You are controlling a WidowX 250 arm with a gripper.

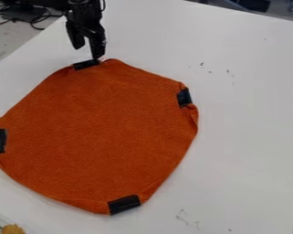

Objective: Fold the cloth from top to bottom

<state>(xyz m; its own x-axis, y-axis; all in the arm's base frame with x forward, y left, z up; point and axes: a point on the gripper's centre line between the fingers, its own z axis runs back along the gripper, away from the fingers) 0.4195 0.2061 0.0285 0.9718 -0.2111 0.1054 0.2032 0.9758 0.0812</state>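
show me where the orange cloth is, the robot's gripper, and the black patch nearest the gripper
Orange cloth (96,132): camera view, middle of its upper face.
Gripper (88,53): camera view, midway between its fingertips.
Black patch (86,64): camera view, middle of the patch.

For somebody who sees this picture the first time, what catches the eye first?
Most likely the large orange cloth, spread over the white table. Next come the four black patches around its edge. The black gripper hangs open by the top patch.
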